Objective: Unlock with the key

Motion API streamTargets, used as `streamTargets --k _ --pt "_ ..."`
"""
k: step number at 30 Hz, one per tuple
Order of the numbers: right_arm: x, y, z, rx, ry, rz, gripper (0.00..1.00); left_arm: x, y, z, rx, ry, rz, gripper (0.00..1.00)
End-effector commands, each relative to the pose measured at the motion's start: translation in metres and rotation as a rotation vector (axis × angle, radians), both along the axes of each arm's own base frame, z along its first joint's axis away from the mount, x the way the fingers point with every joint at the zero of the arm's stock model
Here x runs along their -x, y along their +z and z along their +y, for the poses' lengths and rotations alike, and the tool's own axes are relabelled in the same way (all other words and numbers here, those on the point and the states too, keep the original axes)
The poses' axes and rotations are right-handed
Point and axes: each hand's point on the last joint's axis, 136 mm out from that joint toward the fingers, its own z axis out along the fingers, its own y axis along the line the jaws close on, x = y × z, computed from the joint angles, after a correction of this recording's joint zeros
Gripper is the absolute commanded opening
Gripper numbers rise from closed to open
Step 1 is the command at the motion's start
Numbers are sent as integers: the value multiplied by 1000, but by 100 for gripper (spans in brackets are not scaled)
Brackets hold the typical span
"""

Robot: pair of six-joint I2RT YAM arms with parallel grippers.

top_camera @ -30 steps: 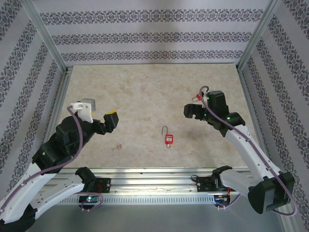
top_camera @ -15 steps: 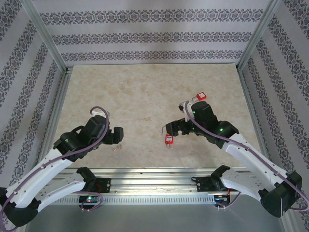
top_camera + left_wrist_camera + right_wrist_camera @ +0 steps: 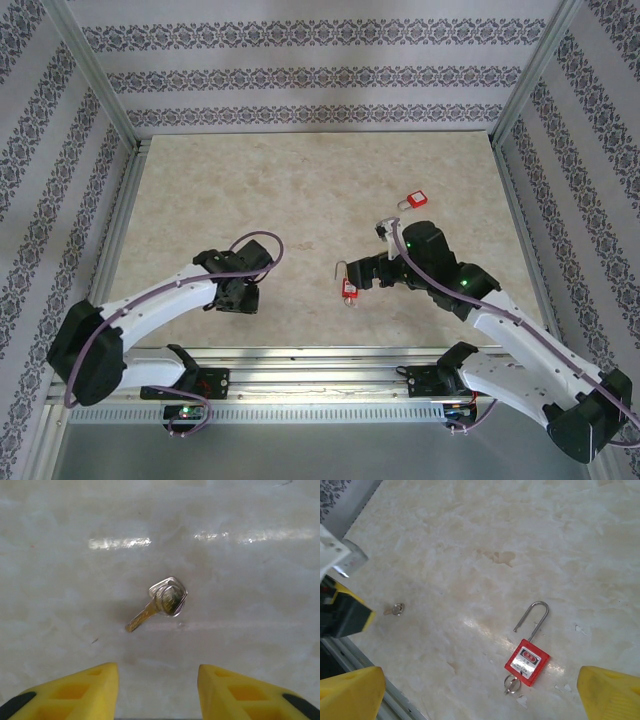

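A small brass key (image 3: 162, 602) on a silver ring lies flat on the marble tabletop, just ahead of my left gripper (image 3: 158, 692). The left gripper's yellow fingers (image 3: 75, 692) stand apart with bare table between them, low over the table (image 3: 240, 296). A red padlock (image 3: 527, 662) lies in the middle of the table (image 3: 350, 289). One end of its steel shackle is free of the body, and a ringed key (image 3: 511, 684) is in its keyhole. My right gripper (image 3: 480, 700) hovers wide open above the padlock (image 3: 366, 272). The loose key (image 3: 396, 609) lies left of it.
A second red padlock (image 3: 413, 201) lies at the right, behind the right arm. Aluminium rails (image 3: 320, 362) edge the table at the front and sides, and patterned walls enclose it. The left gripper's yellow finger (image 3: 350, 615) sits at the left edge of the right wrist view.
Both arms swung inward. The left gripper came down by the loose key and its jaws narrowed. The right gripper moved from the far padlock to the middle padlock.
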Motion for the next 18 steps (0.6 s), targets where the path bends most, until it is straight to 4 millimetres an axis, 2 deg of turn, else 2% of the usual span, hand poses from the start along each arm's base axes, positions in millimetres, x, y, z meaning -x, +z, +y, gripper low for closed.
streamTargets --k 1,11,15,18 --pt "3 -6 -4 0 -17 2 98 -9 -12 -11 88 47 5 39" --pt "8 -11 -6 -22 -25 3 98 -27 -32 -9 100 95 27 31" --pt "9 -15 -7 -24 -26 9 98 -28 -39 -7 85 105 51 28" --pt "10 -16 -8 -26 -28 10 98 -27 -37 -2 75 118 44 27"
